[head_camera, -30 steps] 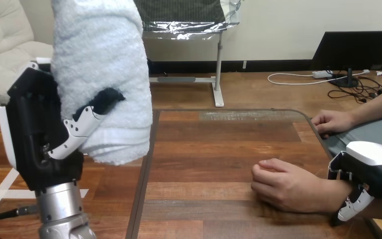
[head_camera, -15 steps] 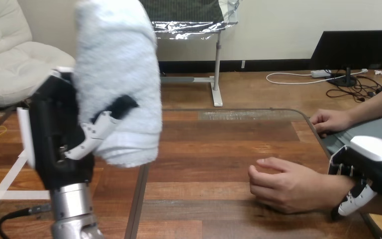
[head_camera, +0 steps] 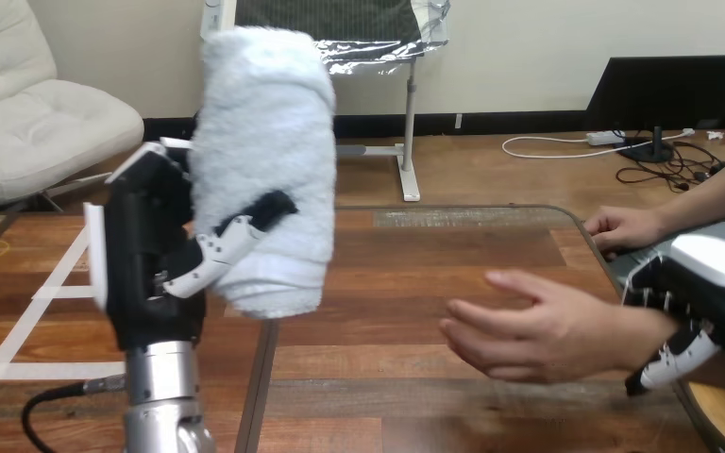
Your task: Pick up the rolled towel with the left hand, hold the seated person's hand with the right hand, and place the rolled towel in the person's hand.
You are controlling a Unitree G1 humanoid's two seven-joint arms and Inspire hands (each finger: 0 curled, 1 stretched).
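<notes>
Wooden table out front, dark planks with a rounded far corner. The left hand is up over the table's left edge with its fingers and thumb clamped round the rolled towel, a fluffy white one. The towel stands upright in that grip, well clear of the tabletop. Over on the right, the right hand sits on the person's wrist with its fingers curled down around it. The person's hand is lifted just off the wood, fingers stretched out toward the towel but well apart from it. The person's other hand rests at the far right edge.
</notes>
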